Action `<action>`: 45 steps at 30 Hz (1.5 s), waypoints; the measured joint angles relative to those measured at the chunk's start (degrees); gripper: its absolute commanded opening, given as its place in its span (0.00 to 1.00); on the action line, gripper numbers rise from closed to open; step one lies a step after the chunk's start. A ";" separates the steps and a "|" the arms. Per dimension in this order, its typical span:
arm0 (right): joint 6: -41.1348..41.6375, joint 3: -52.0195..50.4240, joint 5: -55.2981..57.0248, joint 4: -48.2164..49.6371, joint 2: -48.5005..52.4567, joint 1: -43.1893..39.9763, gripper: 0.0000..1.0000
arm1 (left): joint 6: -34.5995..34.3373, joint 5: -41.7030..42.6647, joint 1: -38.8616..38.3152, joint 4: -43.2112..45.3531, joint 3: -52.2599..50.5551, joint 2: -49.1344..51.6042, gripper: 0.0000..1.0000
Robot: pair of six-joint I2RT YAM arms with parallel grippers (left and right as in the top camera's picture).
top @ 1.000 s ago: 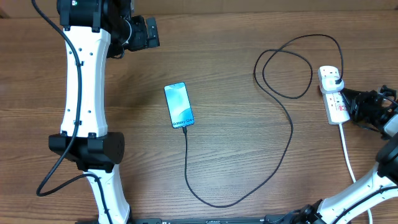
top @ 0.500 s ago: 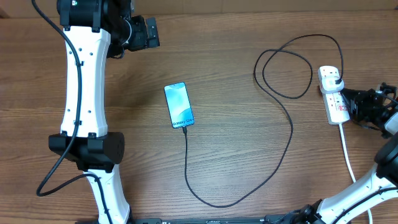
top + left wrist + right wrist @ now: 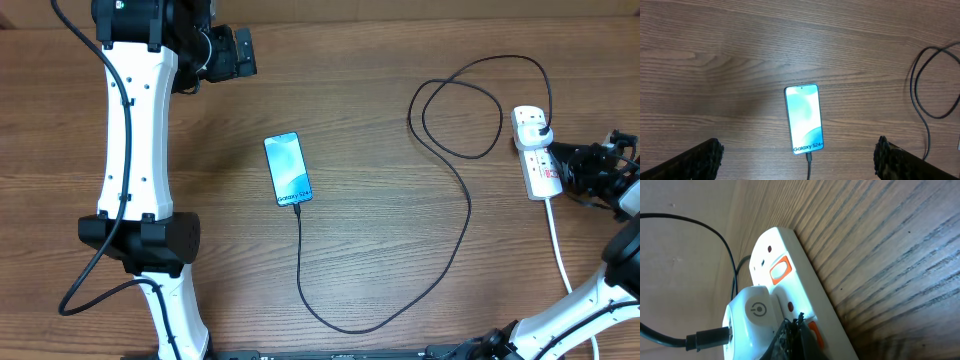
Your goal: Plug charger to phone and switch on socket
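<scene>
The phone (image 3: 288, 169) lies face up mid-table with its blue screen lit; it also shows in the left wrist view (image 3: 803, 119). The charger's black cable (image 3: 466, 215) has its tip in the phone's bottom edge (image 3: 809, 157). It loops across to a white adapter (image 3: 752, 312) plugged into the socket (image 3: 543, 175). My right gripper (image 3: 572, 170) is shut, and its tip (image 3: 796, 326) touches the socket (image 3: 790, 250) beside an orange-red switch (image 3: 815, 332). My left gripper (image 3: 797, 147) is open and empty, high above the phone.
A second orange-red switch (image 3: 781, 271) sits further along the strip. The thick white cord (image 3: 558, 240) runs from the strip toward the table's front edge. The black cable makes a loop (image 3: 455, 115) at the back right. My left arm (image 3: 135, 150) stands along the left side.
The right gripper has shifted only very slightly by the socket. Phone, cable and left arm have not moved.
</scene>
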 measured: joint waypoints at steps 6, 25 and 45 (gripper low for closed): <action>-1.90 -0.11 -0.61 0.28 0.00 0.02 0.04 | 0.00 0.00 0.00 0.00 0.00 0.00 1.00; -0.72 0.57 4.48 -0.63 -0.74 1.79 0.04 | 0.00 -0.02 0.00 0.00 0.00 0.00 1.00; 15.80 0.68 -5.11 -3.98 -0.44 -2.23 0.04 | 0.00 0.00 0.00 0.02 0.00 0.00 1.00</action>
